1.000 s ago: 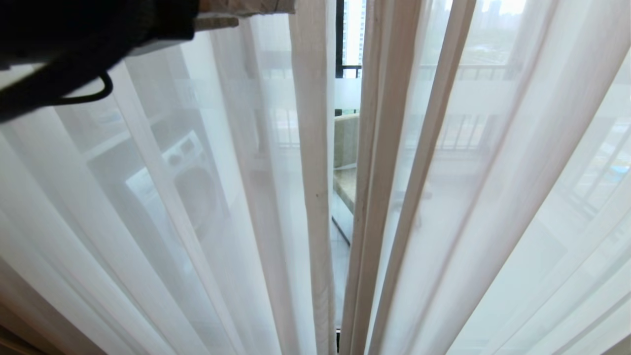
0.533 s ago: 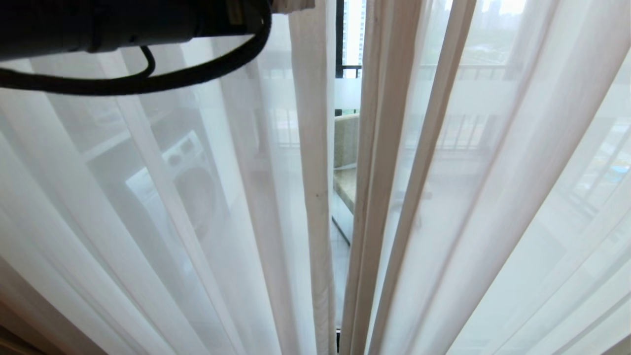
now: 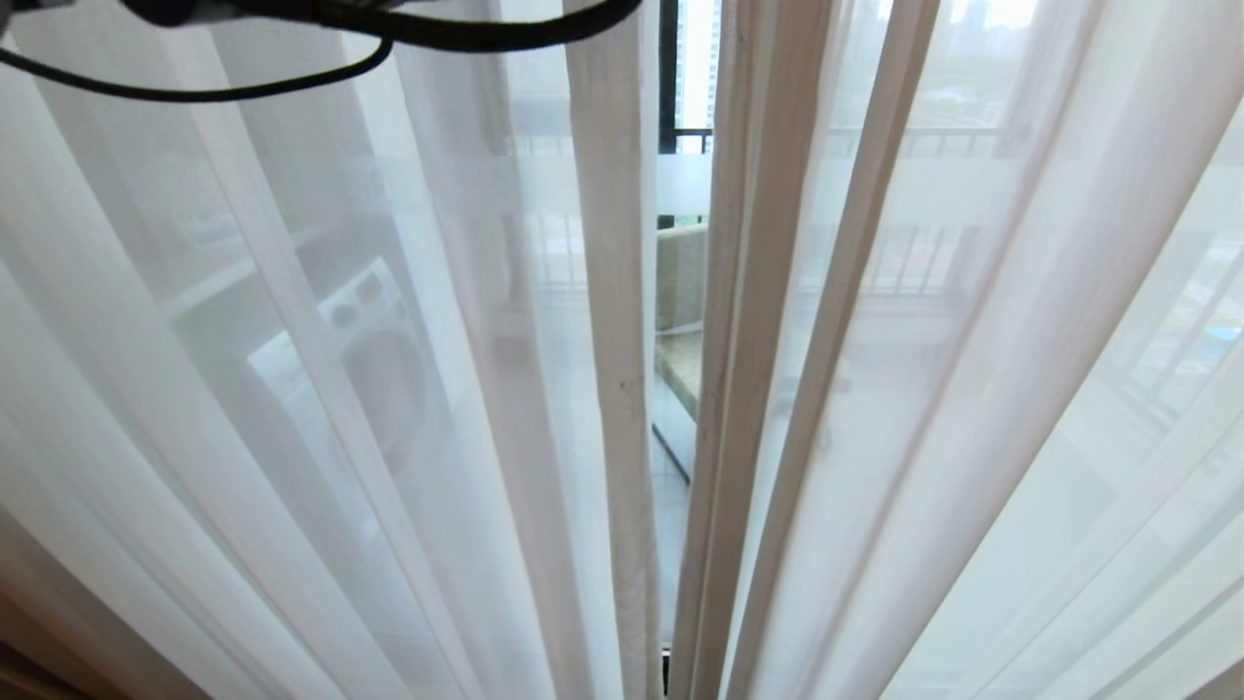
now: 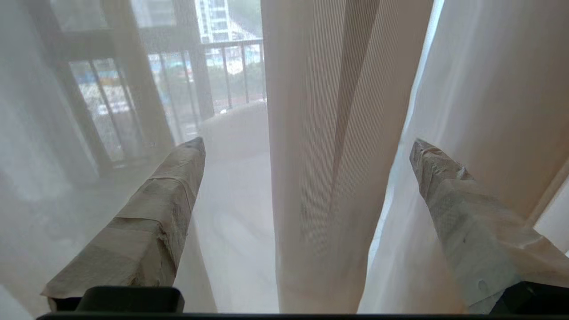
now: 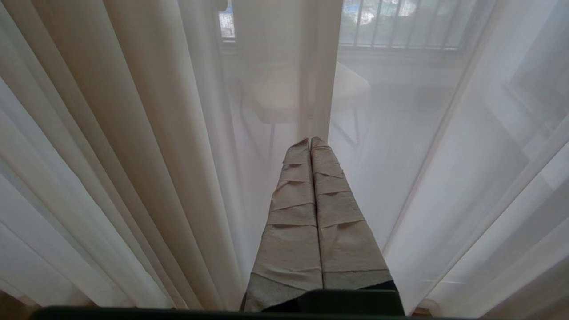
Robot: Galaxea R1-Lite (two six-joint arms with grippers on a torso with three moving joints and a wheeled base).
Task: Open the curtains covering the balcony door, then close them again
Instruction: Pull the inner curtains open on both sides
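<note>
Sheers [image 3: 340, 389] across balcony door [image 3: 669, 78], narrow middle gap.

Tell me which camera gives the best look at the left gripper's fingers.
The left wrist view: both taped fingers of the left gripper show spread wide apart, with a fold of the sheer curtains standing between them. The head view catches only the arm's black cable at the top. The right wrist view shows none of it.
</note>
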